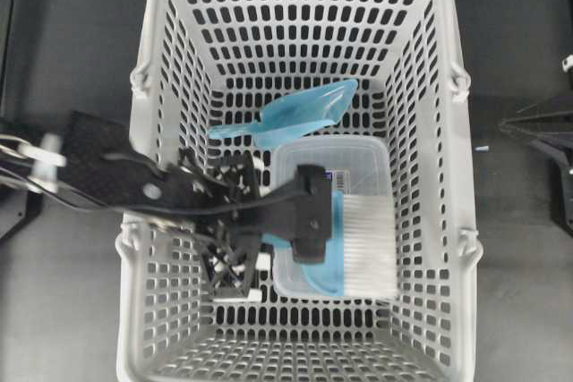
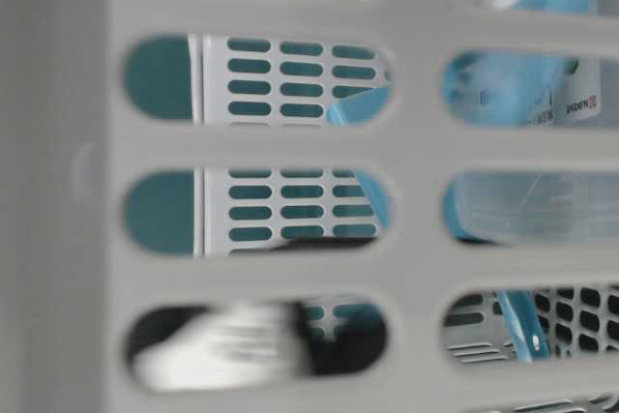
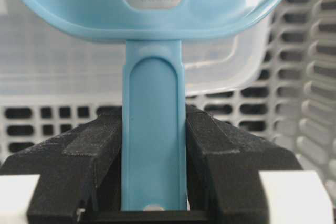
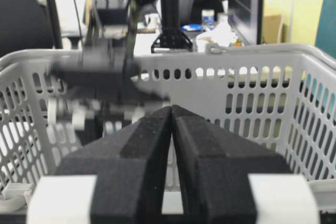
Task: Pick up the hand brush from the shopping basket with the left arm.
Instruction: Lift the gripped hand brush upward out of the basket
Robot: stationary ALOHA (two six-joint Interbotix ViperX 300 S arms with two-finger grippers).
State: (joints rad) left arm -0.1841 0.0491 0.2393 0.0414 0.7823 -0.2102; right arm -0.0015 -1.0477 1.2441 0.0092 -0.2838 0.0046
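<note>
1. The left gripper (image 3: 155, 203) is clamped on the thin handle of the hand brush (image 3: 155, 129), a black finger (image 3: 79, 156) pressed against each flat side (the handle's hole end sits deep between them).
2. Taking the clear lidded container (image 1: 354, 167) as landmark: from overhead the brush head and its white bristles (image 1: 367, 248) lie over the container's near half, seemingly above its lid, inside the shopping basket (image 1: 448, 131).
3. The teal dustpan (image 1: 304, 114) lies just beyond the container's far edge, apart from the brush.
4. The right gripper (image 4: 172, 129) rests outside the basket, well to the container's right, its jaws closed together on nothing.
5. Risk: the grip is on a narrow, smooth handle far from the heavy head, so the brush could pivot or slide between the pads and droop as it rises.
6. Risk: the broad bristles could drag on the container's lid and shift it.
7. Risk: the basket wall on the container's left stands close under the left arm (image 1: 134, 185); a low exit could snag the rim or lift the basket.
</note>
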